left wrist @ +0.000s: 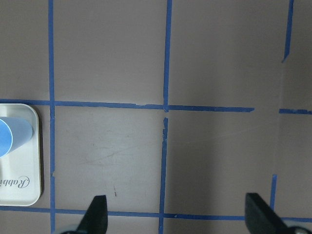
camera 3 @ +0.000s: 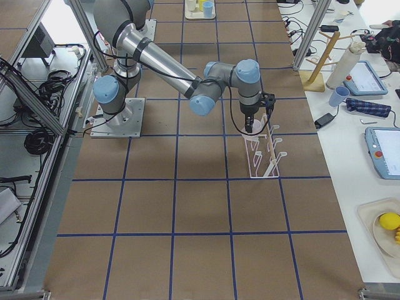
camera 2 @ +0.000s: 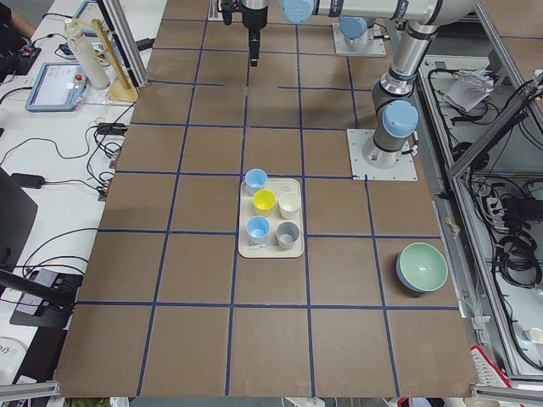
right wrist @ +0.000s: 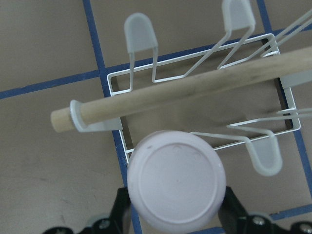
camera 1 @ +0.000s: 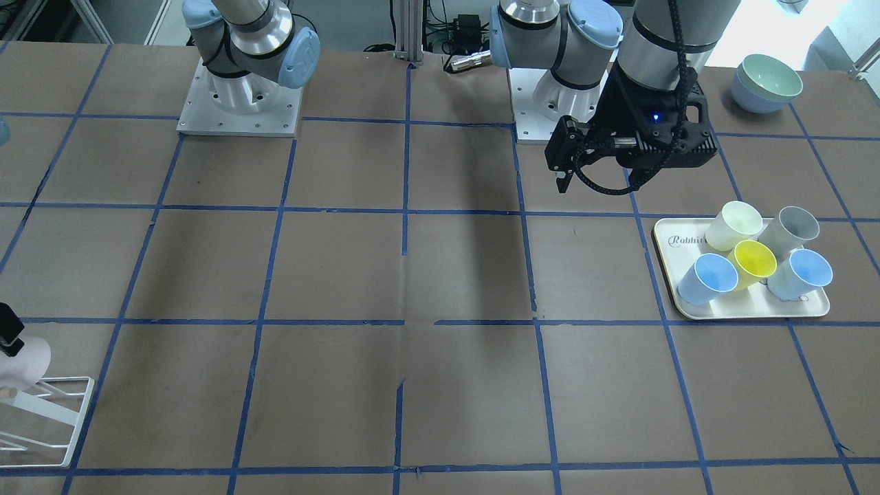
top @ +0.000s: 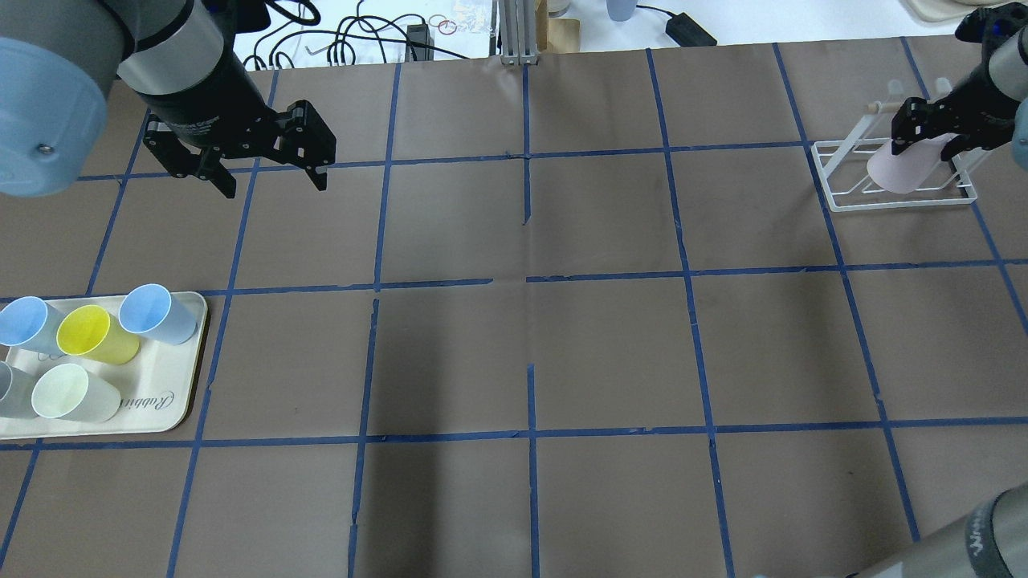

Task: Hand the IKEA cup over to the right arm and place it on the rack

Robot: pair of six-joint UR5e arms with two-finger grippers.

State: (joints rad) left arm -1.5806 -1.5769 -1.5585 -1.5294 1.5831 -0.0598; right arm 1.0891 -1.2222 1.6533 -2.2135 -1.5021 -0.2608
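Note:
The pale pink IKEA cup (top: 901, 170) is in my right gripper (top: 923, 136), which is shut on its sides. The cup is tilted, base toward the wrist camera (right wrist: 176, 183), over the white wire rack (top: 835, 178) at the table's far right. In the right wrist view the black fingers (right wrist: 122, 212) flank the cup, just below the rack's wooden rod (right wrist: 185, 95). I cannot tell whether the cup touches a rack rod. The cup (camera 1: 24, 364) and rack (camera 1: 69, 419) also show at the front view's left edge. My left gripper (top: 275, 185) is open and empty above bare table.
A cream tray (top: 161, 411) at the left holds several cups: two blue, a yellow (top: 96, 335), a pale cream and a grey one. Stacked bowls (camera 1: 766, 82) stand near the left arm's base. Blue tape lines grid the brown table.

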